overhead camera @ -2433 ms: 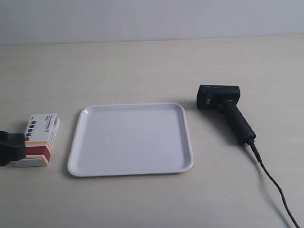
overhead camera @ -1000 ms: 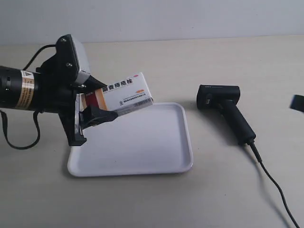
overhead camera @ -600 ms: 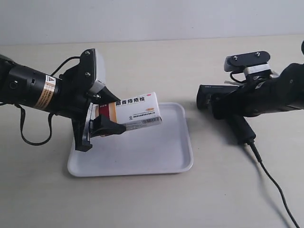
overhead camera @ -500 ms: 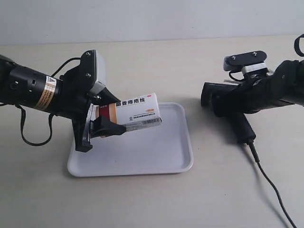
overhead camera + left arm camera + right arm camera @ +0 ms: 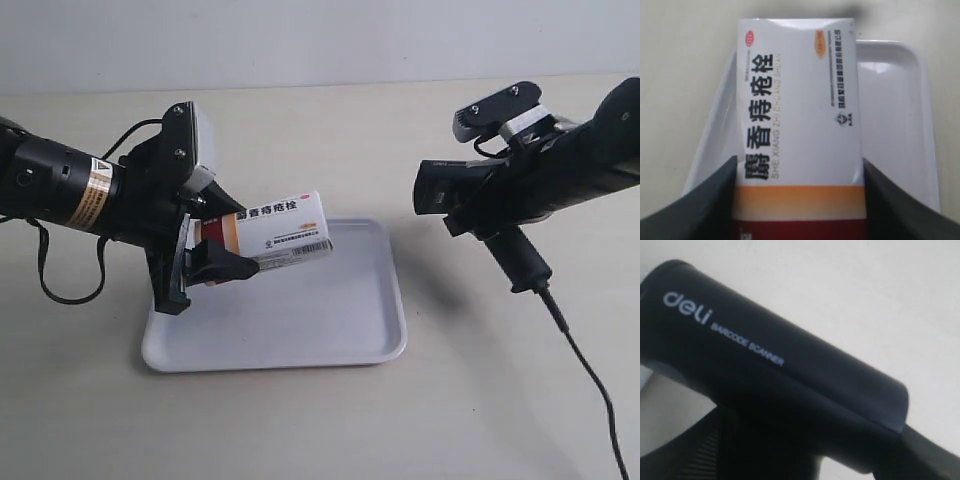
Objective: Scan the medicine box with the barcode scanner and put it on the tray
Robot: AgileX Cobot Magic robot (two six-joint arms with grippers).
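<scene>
The medicine box (image 5: 283, 231), white with an orange stripe and dark red end, hangs tilted over the white tray (image 5: 330, 315). My left gripper (image 5: 213, 247) is shut on its red end. In the left wrist view the box (image 5: 800, 115) sits between both dark fingers (image 5: 700, 207), with the tray (image 5: 895, 115) below. My right gripper (image 5: 488, 205) is shut on the black barcode scanner (image 5: 447, 186), held off the table with its head facing the box. The right wrist view is filled by the scanner (image 5: 775, 370).
The scanner's black cable (image 5: 590, 375) trails from the handle across the table toward the near right corner. A pale wall runs behind the beige tabletop (image 5: 330, 140).
The right gripper has lifted the scanner off the table and tilted it; a shadow now lies beneath. The left gripper with the box has shifted slightly left and up.
</scene>
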